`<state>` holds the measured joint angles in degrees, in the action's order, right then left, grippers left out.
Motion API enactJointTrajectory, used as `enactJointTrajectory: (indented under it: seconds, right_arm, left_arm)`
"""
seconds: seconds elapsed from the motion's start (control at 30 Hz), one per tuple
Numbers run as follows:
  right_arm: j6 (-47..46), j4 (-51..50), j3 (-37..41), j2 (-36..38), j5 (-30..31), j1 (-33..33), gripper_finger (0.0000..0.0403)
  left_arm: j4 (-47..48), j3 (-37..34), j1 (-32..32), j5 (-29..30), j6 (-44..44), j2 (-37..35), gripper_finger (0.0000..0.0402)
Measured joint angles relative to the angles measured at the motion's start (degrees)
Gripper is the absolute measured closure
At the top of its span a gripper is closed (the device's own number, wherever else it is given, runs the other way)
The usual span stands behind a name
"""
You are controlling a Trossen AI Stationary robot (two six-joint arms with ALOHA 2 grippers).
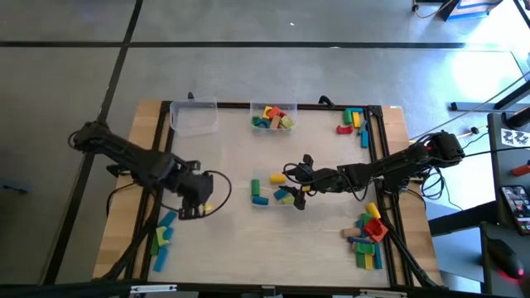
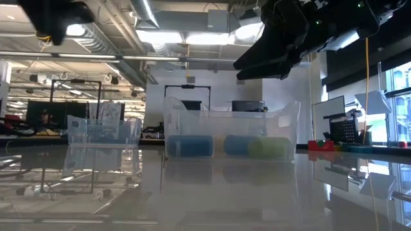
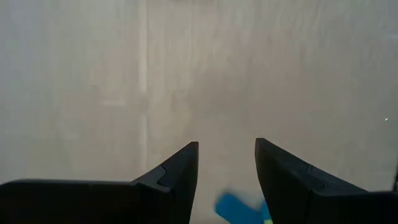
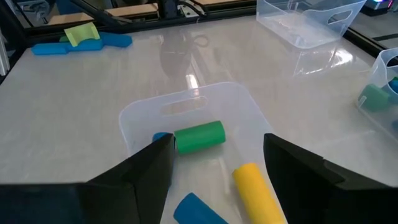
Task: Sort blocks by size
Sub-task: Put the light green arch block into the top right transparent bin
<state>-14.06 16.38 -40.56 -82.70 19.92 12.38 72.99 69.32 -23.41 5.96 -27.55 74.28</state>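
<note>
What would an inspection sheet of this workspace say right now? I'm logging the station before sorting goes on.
Surface: pale table, glossy.
Job's things: blocks in the middle tub and back tub; loose groups front-left, front-right, back-right.
Clutter: empty tub.
Grippers: left end effector open, above table; right end effector open over middle tub.
Cables: black cable by left arm.
Surroundings: lab room behind.

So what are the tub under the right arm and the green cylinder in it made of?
The tub looks like clear thin plastic: the tabletop shows through its walls. The green cylinder looks like matte painted wood or plastic; it has even colour and no gloss, and I can't tell which.
</note>
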Motion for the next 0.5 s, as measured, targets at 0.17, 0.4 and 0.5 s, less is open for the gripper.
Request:
enactJointTrajectory:
  seconds: [0.17,0.4,0.5]
  right_arm:
    - [-0.9,0.0,0.0,0.0,0.0,0.0,0.0157]
    - [-1.0,-0.1,0.0,0.0,-0.5,0.0,0.0157]
    - [-1.1,-0.1,0.0,0.0,-1.6,0.0,0.0157]
  left_arm:
    - [0.5,-1.3,-5.6,0.0,-8.8,0.1,0.0251]
    - [0.4,-5.6,-12.7,0.0,-21.1,0.1,0.0251]
    - [0.3,-7.7,-15.7,-1.6,-26.8,0.1,0.0251]
